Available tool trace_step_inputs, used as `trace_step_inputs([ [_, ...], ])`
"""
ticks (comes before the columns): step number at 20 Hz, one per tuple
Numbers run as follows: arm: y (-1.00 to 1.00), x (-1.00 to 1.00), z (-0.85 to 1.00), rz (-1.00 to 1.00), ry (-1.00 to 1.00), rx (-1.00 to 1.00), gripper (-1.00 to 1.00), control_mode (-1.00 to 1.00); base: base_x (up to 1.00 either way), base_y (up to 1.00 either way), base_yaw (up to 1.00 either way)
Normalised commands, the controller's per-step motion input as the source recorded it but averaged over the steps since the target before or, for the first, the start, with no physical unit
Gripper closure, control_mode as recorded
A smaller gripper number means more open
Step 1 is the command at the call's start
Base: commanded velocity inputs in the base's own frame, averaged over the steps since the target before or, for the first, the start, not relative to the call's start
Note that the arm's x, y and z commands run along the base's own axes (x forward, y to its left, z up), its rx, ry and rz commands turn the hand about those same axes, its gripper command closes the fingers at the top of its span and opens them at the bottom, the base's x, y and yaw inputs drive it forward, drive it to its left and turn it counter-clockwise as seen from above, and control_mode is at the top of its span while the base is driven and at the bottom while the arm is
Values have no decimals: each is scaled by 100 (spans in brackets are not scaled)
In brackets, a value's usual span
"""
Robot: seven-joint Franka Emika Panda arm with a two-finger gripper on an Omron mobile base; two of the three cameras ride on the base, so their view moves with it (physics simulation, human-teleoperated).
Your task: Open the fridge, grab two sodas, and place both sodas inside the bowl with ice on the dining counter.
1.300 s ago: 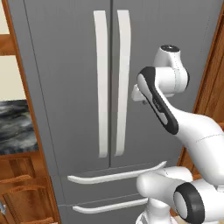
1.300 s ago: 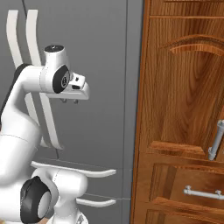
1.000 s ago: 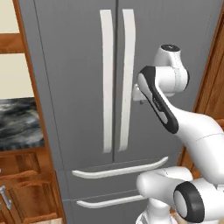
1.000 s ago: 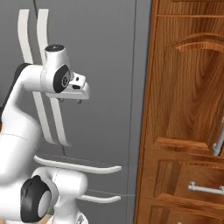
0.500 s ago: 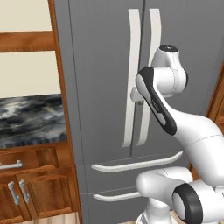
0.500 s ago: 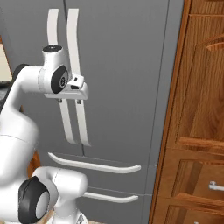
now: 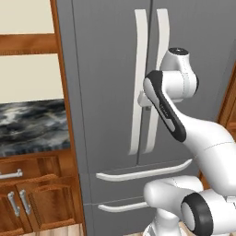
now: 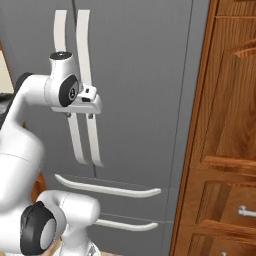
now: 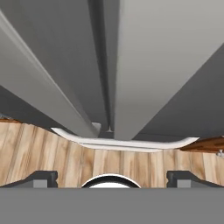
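The fridge (image 7: 106, 92), smooth grey, is standing tall with curved white handles (image 7: 138, 83) running vertically at 12 o'clock; the tool (image 8: 80, 115) is hanging spread wide.

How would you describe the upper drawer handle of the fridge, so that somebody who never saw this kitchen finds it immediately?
Find the tall grey fridge between the wooden cabinets. Below its two long upright white door handles lie two horizontal white bars. The upper drawer handle is the higher and longer of these, a gently curved bar just under the door handles' lower ends.
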Motion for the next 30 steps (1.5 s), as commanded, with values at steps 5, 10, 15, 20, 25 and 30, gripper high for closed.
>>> trace_step_inputs([
  [5,0,0,0,0,0,0,-100,100,-32,11,-3],
  [10,0,0,0,0,0,0,-100,100,-35,12,-1],
  [15,0,0,0,0,0,0,-100,100,-2,19,0],
  [20,0,0,0,0,0,0,-100,100,-13,10,0],
  [25,0,1,-5,0,-7,-4,-100,-100,0,0,0],
  [30,0,5,3,-4,-26,-14,-100,-100,0,0,0],
])
